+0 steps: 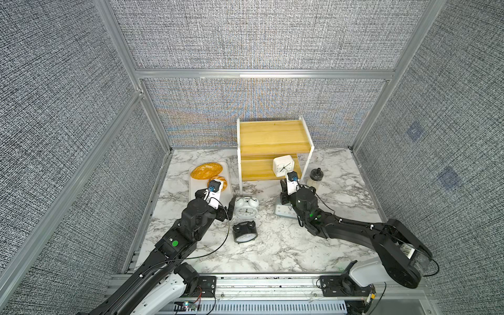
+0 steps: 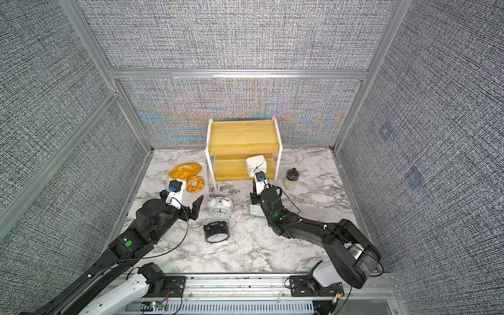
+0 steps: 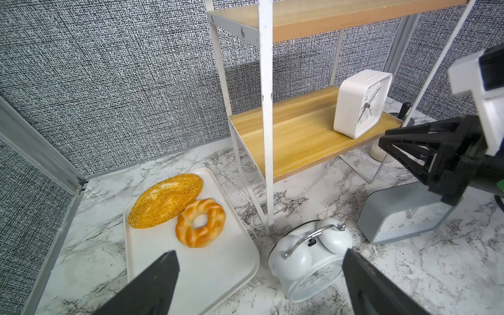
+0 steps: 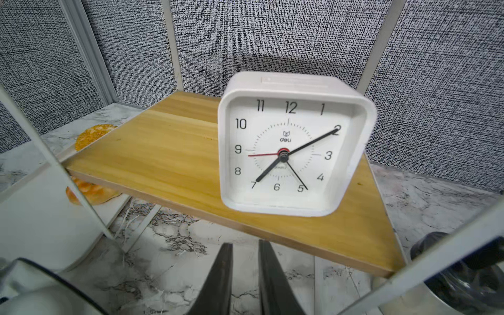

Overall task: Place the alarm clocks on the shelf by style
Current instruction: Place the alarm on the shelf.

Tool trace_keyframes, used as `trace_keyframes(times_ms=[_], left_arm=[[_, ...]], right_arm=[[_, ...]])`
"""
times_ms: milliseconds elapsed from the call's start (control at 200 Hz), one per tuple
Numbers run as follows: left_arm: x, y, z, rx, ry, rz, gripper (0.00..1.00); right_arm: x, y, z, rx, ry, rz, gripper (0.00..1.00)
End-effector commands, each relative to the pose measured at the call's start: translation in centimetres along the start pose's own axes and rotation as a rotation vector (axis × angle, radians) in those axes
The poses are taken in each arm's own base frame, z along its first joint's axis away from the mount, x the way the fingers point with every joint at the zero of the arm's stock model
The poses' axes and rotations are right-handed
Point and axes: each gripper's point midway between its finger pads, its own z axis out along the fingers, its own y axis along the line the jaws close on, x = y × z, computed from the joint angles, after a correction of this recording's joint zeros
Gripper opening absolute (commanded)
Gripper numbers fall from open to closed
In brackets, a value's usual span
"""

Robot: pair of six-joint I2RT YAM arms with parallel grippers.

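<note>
Right wrist view: small white square clock (image 4: 294,147) stands centre frame on yellowish wooden shelf (image 4: 163,152), lower board; right gripper (image 4: 245,245) nearly clenched, empty; left gripper (image 3: 261,253) released; white twin-bell clock (image 3: 308,261), black twin-bell clock (image 1: 244,231), grey rectangular clock (image 3: 387,207) not yet shelved.

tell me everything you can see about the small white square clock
The small white square clock looks like plastic, with rounded corners, a flat bar on top and a white face with black numerals, black hands and one red hand. It stands upright on the shelf's lower board, toward its right end. Only the board touches it; the right gripper sits apart in front.
</note>
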Motion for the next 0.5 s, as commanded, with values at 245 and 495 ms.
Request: trace_keyframes(times_ms=[245,495], left_arm=[[0.2,0.0,0.3,-0.003,0.004,0.006,1.00],[0.2,0.0,0.3,-0.004,0.004,0.006,1.00]], right_arm=[[-2.1,0.5,1.6,-0.017,-0.052,-0.006,0.10],[-2.6,0.5,3.0,-0.011,-0.057,-0.006,0.10]])
